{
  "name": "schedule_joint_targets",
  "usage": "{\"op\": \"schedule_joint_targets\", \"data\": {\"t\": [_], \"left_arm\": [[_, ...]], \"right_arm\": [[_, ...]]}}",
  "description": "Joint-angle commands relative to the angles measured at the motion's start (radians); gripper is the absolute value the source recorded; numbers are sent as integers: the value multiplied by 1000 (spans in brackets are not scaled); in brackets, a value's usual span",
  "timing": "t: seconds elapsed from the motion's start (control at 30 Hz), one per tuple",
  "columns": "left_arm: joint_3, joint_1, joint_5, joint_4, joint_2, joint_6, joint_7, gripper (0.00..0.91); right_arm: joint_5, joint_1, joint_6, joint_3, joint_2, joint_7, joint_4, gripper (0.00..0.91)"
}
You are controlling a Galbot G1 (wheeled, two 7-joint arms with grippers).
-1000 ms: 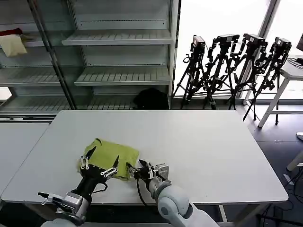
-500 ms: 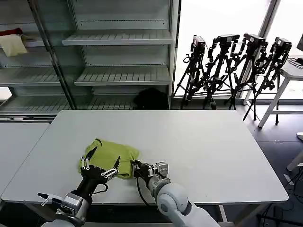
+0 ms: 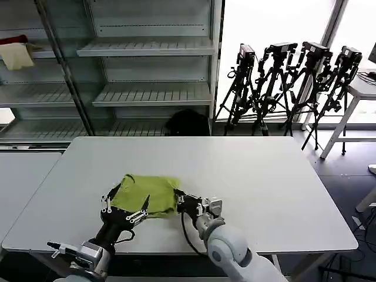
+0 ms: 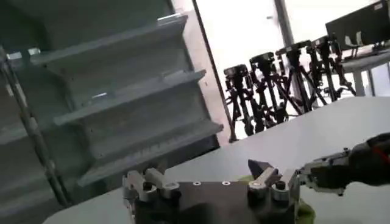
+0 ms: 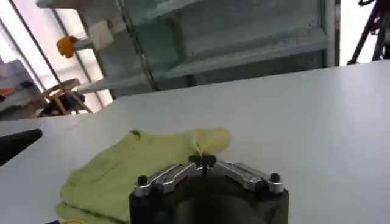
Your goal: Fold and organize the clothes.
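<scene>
**Mia:** What is different now from a moment ago?

**Sam:** Look on the left first. The left end effector (image 3: pixel 124 204) sits at the near edge of the surface (image 3: pixel 264 188), and its fingers are spread open. It holds nothing. The T-shirt (image 3: pixel 147 194) lies just past its fingertips, well below them. A second ago the shirt sat a bit more to the left, and now it is bunched up and pushed to the right.

**Mia:** Who moves it?

**Sam:** The right end effector (image 3: pixel 179 201). In its own wrist view its fingers (image 5: pixel 202 161) are pinched shut on a corner of the yellow-green cloth. It has moved to the right, rising a little, and the shirt goes with it.

**Mia:** So is the folding done?

**Sam:** I think not yet. The shirt looks like a small folded lump, but it is still a bit messy. I guess this is a tidy-up pull near the end.

**Mia:** And the rest of the room?

**Sam:** The white surface is wide and bare to the right of both end effectors. Behind it stand grey shelves (image 3: pixel 150 94), and a cream cloth (image 3: pixel 16 56) lies on one far to the left. Black tripods (image 3: pixel 288 88) lean by the bright window.
</scene>
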Motion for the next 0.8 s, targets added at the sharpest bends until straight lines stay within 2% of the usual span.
{"op": "schedule_joint_targets", "data": {"t": [0.03,0.3,0.43,0.47,0.5,0.67,0.7,0.73,0.8], "left_arm": [[5,7,0,1,-2,-6,-2,907],[18,5,0,10,-6,-16,-3,907],[10,9,-2,13,-2,-27,-3,907],[9,9,-2,11,-2,-26,-3,907],[9,9,-2,9,-2,-25,-3,907],[14,9,-3,1,0,-21,-5,907],[15,10,-4,-2,2,-20,-5,907],[19,11,-5,-9,9,-15,-6,907],[28,9,-7,-20,24,-6,-5,907]], "right_arm": [[-7,-73,40,190,-188,-60,77,0],[-25,-105,107,284,-312,-106,24,0],[-31,-105,126,315,-318,-108,-26,0],[-34,-107,120,319,-318,-96,-33,40],[-34,-115,109,325,-319,-98,-33,907],[-90,-190,-4,385,-361,-73,18,907],[-119,-205,-50,408,-366,-54,36,907],[-143,-228,-76,436,-377,7,49,907],[-150,-262,-77,475,-396,57,65,907]]}}
